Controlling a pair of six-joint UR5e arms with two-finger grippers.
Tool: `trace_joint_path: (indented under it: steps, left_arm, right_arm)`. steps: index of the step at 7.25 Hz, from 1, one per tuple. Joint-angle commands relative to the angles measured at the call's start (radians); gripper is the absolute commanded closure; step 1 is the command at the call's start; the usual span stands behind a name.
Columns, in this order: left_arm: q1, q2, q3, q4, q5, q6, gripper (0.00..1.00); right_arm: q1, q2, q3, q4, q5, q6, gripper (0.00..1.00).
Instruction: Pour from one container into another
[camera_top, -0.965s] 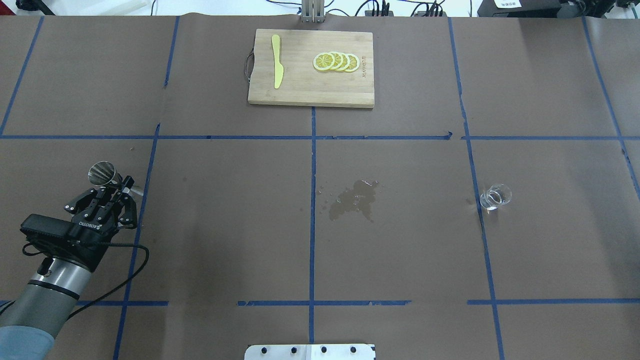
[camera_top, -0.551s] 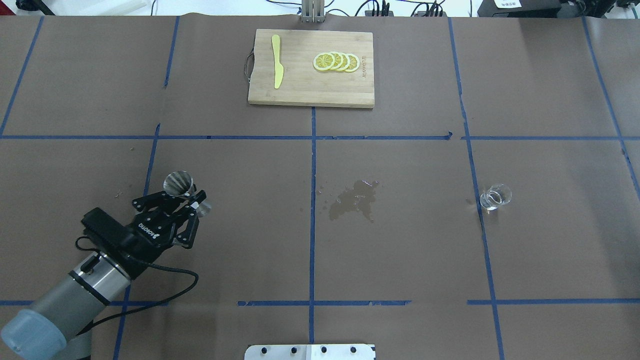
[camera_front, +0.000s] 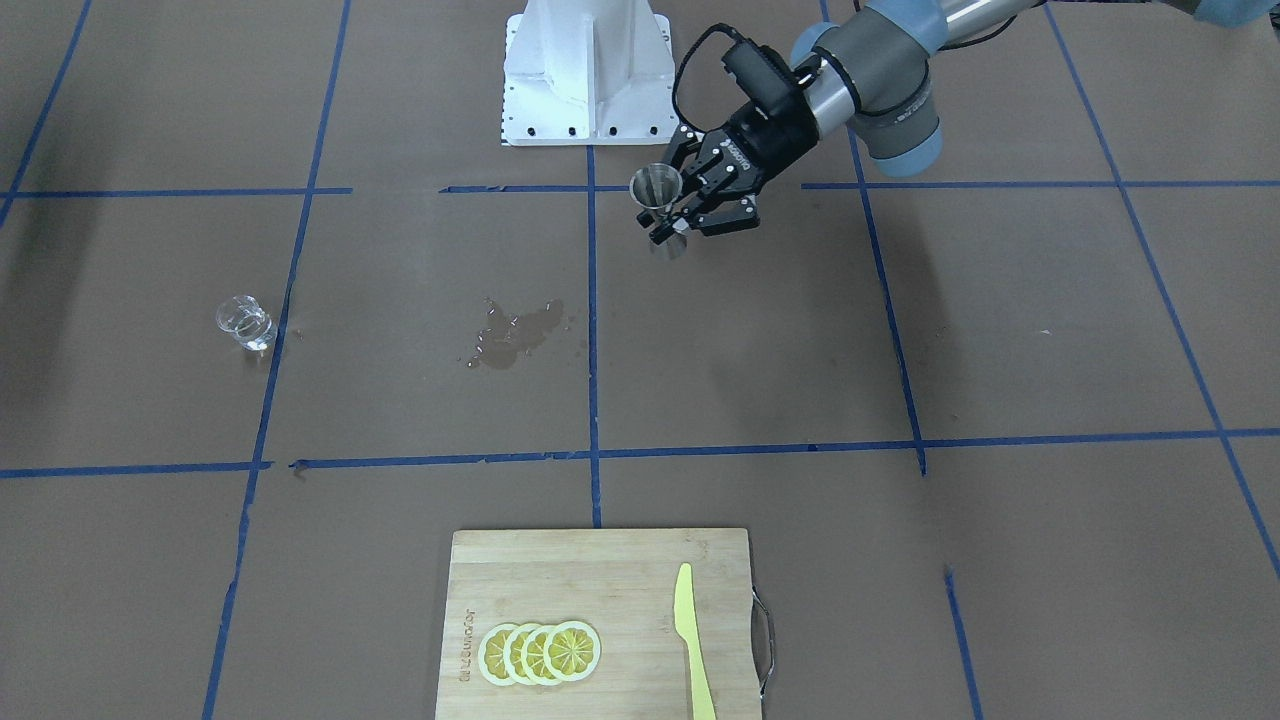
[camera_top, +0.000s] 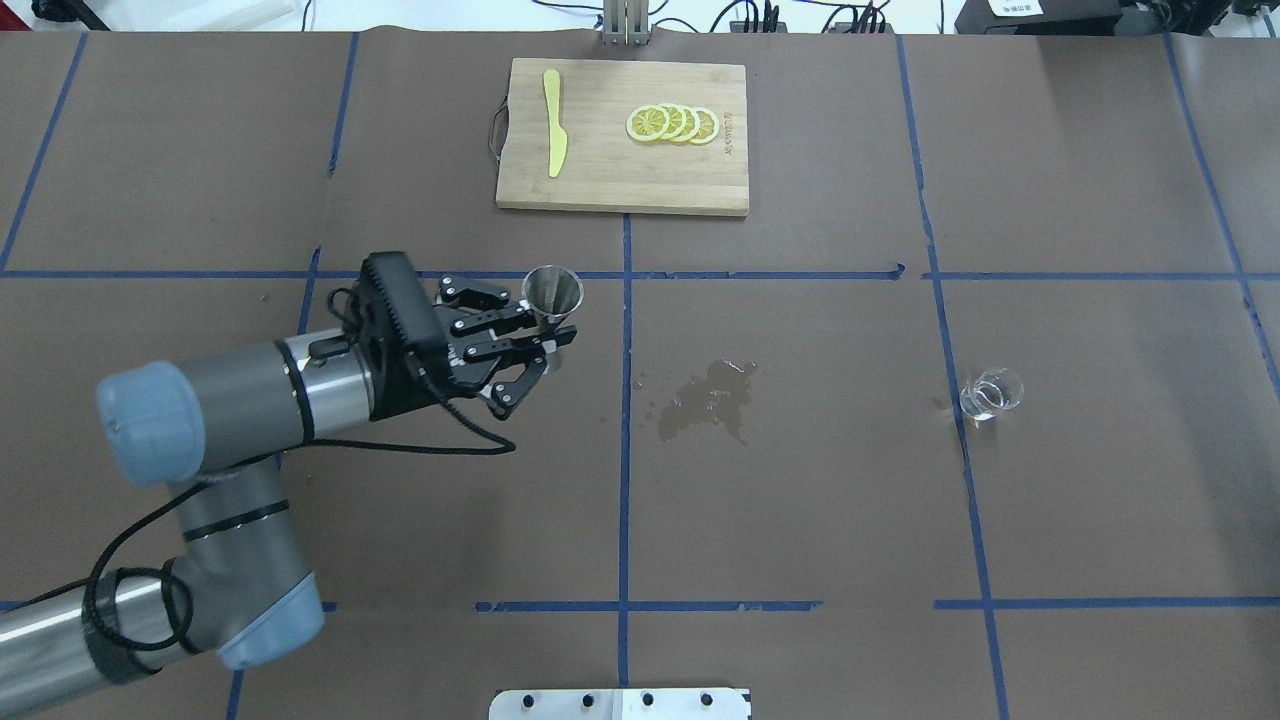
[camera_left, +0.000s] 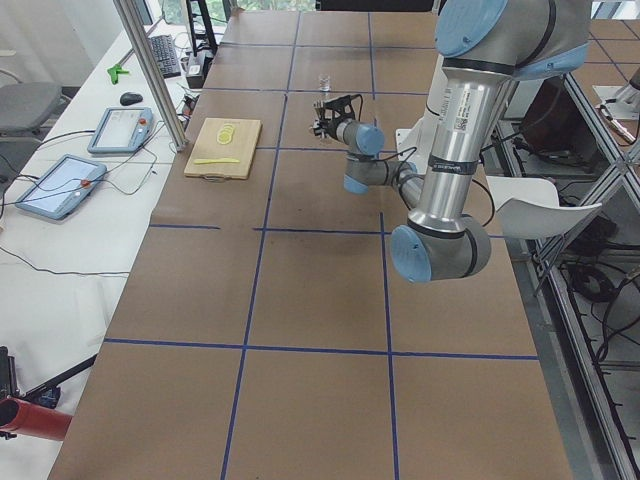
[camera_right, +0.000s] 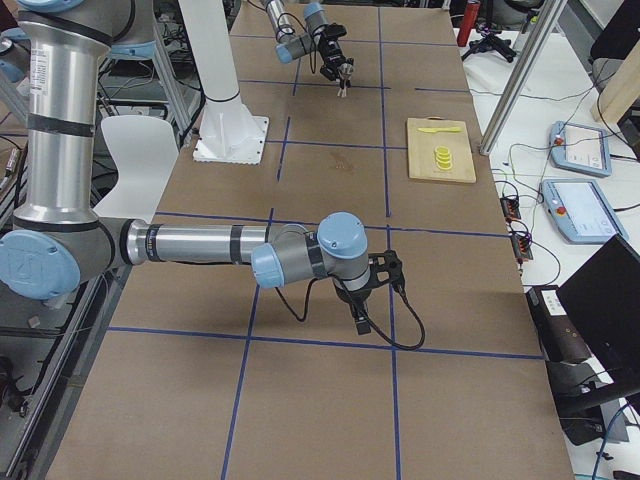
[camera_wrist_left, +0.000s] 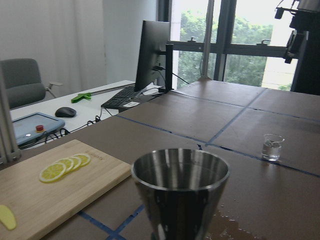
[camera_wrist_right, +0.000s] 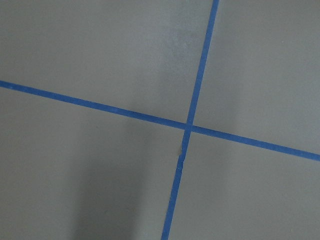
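The another, a shiny steel hourglass jigger (camera_top: 553, 292), hangs upright above the table left of the centre line. My left gripper (camera_top: 556, 338) is shut on its narrow waist. The front-facing view shows the same jigger (camera_front: 657, 187) and left gripper (camera_front: 667, 224). In the left wrist view the jigger's open mouth (camera_wrist_left: 180, 172) fills the foreground. The one container, a small clear glass cup (camera_top: 990, 393), stands alone far to the right, also seen as the cup (camera_front: 245, 322) and the cup (camera_wrist_left: 272, 146). My right gripper (camera_right: 361, 321) hovers over bare table; whether it is open or shut I cannot tell.
A wet spill (camera_top: 710, 400) darkens the paper between jigger and cup. At the far edge lies a wooden cutting board (camera_top: 610, 175) with lemon slices (camera_top: 672, 123) and a yellow knife (camera_top: 553, 122). Blue tape lines grid the brown table.
My left arm has carried the jigger from the table's left side to the right and farther away, close to the centre line. The glass cup has not moved.
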Motion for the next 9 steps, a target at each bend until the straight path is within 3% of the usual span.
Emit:
trace_joint_path:
  steps: [1,2,4,6,9]
  left_arm:
    - [-0.068,-0.176,0.089,0.128,-0.21,0.033,1.0]
    - [-0.069,-0.262,0.185,0.126,-0.238,0.032,1.0]
    - [-0.131,-0.28,0.23,0.119,-0.432,0.092,1.0]
    - [-0.131,-0.275,0.232,0.032,-0.436,0.11,1.0]
    - [-0.131,-0.226,0.233,-0.076,-0.428,0.142,1.0]
  right_arm:
    - [0.0,0.006,0.006,0.0,0.002,0.0,0.0]
    - [0.0,0.009,0.009,0.0,0.005,0.011,0.0]
    - [-0.001,0.027,0.049,0.009,0.035,0.153,0.0]
    - [-0.039,0.038,0.087,0.02,0.11,0.263,0.0]
    - [-0.222,0.043,0.25,0.02,0.089,0.55,0.0]
